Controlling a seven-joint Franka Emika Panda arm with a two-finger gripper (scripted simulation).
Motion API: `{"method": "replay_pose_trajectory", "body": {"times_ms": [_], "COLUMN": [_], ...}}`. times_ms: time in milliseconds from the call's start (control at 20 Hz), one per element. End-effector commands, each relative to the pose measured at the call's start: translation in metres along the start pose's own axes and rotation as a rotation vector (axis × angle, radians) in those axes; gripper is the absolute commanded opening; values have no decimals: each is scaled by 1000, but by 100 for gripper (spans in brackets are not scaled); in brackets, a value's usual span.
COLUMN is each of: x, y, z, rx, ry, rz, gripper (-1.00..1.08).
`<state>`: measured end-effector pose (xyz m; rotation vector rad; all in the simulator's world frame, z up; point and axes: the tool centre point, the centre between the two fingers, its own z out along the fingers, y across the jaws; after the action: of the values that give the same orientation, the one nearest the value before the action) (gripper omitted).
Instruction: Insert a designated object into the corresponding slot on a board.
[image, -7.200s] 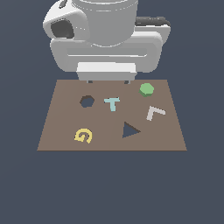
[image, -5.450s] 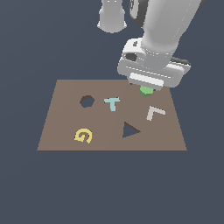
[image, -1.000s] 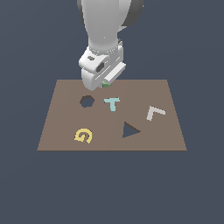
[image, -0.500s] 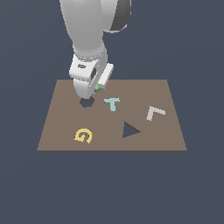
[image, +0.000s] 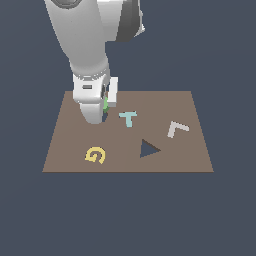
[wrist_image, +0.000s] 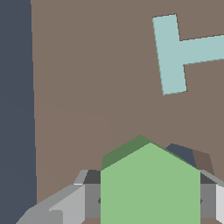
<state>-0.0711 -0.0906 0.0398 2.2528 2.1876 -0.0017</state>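
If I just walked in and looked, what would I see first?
First, the big white robot arm reaching down onto the brown board, at the exterior view's left. Its fingers hold a green hexagon block right above a dark hole in the board. Then the bright pieces pop out: a teal T in the middle and a yellow G nearer the front.

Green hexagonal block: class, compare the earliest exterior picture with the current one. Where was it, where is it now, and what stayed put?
The green hexagonal block lay free near the board's far corner on the exterior view's right. The gripper took hold of it and carried it toward that view's left, down over the hexagonal slot. The teal T, yellow G, white L and triangular hole stayed put.
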Motion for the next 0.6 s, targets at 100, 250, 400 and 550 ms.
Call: {"method": "replay_pose_trajectory", "body": {"times_ms": [100, 250, 400, 550], "x": [-5, -7, -8, -9], "y": [13, 21, 26, 30], "z": [-1, -1, -1, -1], "rx": [0, 0, 0, 0], "ry": [0, 0, 0, 0], "rz": [-100, -150, -188, -215], "gripper": [-100, -100, -100, -100]}}
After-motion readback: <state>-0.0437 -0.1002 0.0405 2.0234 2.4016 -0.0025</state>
